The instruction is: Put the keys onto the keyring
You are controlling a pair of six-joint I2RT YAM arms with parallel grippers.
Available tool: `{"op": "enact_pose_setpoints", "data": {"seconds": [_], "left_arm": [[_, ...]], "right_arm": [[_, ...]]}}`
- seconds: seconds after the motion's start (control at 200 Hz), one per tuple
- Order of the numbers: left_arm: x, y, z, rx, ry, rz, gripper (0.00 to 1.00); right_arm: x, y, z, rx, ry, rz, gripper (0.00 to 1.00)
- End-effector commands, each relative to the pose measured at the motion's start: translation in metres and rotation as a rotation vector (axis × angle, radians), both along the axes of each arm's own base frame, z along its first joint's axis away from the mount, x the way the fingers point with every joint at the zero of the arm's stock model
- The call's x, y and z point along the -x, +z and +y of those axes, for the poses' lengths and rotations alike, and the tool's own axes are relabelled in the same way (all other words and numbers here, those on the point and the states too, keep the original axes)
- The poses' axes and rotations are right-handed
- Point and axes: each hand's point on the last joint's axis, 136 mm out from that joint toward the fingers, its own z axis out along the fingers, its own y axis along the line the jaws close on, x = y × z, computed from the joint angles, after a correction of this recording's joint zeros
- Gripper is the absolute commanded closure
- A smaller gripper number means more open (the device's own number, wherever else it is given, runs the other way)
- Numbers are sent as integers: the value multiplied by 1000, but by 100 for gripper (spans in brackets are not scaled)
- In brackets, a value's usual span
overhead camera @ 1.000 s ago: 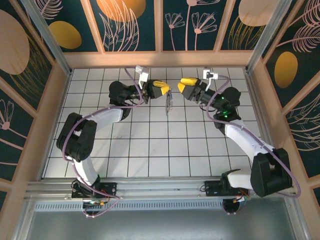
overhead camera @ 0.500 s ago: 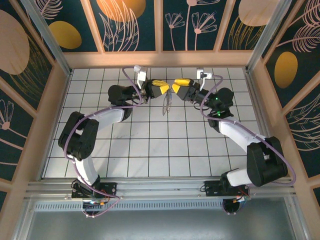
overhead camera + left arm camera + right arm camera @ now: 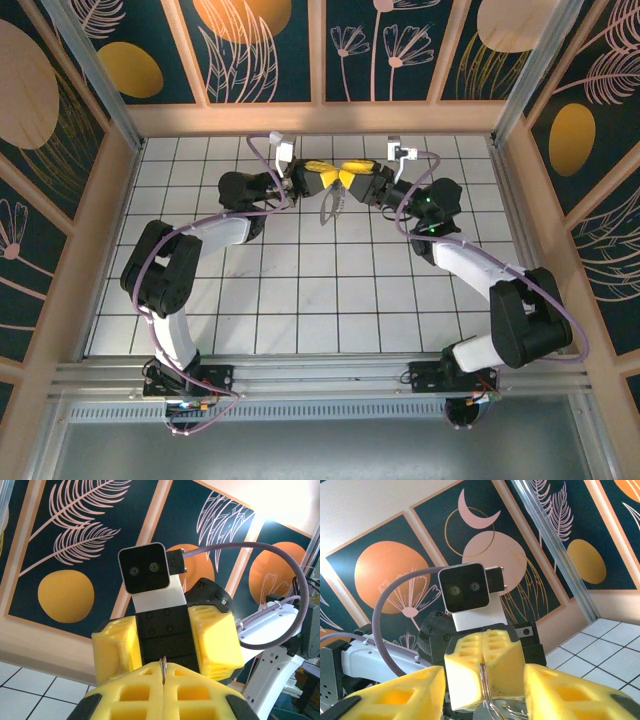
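My left gripper (image 3: 328, 178) is raised over the far middle of the floor and is shut on the keyring (image 3: 329, 207), a silvery loop hanging below its tips. In the left wrist view the ring's thin metal edge (image 3: 162, 666) pokes up from the seam of the shut yellow fingers (image 3: 125, 695). My right gripper (image 3: 352, 175) faces it tip to tip and is open. In the right wrist view its fingers (image 3: 395, 695) stand either side of the left gripper's shut tips, with the ring's wire (image 3: 483, 682) between them. The blue-headed key is hidden.
White tiled floor (image 3: 300, 290) lies below both raised arms, inside wooden walls (image 3: 320, 118) with painted panels. A metal rail (image 3: 320, 375) runs along the near edge by the arm bases.
The right gripper has moved left until its open fingers meet the left gripper's tips. The left gripper with the hanging keyring has stayed in about the same place.
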Motion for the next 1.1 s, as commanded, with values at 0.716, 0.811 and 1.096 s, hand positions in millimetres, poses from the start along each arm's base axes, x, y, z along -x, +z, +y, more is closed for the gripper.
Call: {"op": "enact_pose_setpoints", "data": {"seconds": [0.716,0.811,1.096], "left_arm": [[4,17,-2,52,-1,-55,100],[4,16,-2,52,-1,-54,100],[-3,17,-1,53,37,-38,94]], "right_arm": [[7,16,7,-14,51,-69,93],[7,15,6,-13,47,-68,100],[7,18,-1,-18,21,-82,100]]}}
